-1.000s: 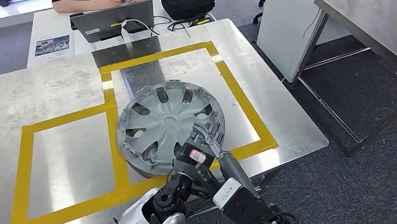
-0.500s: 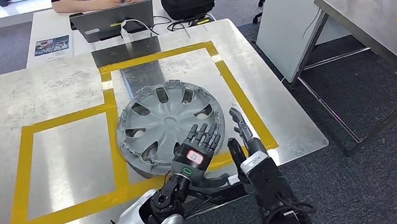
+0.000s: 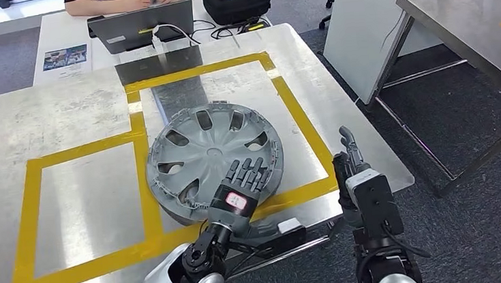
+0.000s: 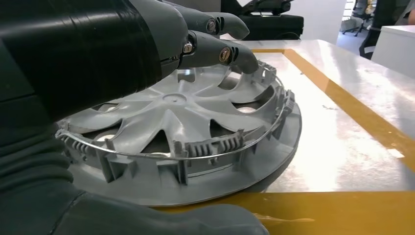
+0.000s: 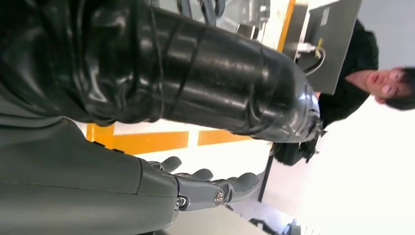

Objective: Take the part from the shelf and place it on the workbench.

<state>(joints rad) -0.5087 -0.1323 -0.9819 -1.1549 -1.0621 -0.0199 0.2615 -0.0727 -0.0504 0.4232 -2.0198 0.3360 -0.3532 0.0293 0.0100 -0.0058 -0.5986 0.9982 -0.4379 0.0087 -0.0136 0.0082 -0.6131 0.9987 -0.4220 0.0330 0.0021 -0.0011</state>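
Our right robot hand [image 3: 351, 163] has withdrawn, open and empty; our left robot hand [image 3: 243, 183], fingers spread, rests over the grey plastic hubcap [image 3: 211, 155] and could drag it across the steel surface [image 3: 61, 124].

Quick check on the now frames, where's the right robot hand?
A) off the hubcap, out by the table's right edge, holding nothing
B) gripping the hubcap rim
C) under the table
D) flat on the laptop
A: in the head view the right robot hand stands apart from the hubcap, by the workbench edge, fingers apart and empty; the left robot hand is over the hubcap's near rim.
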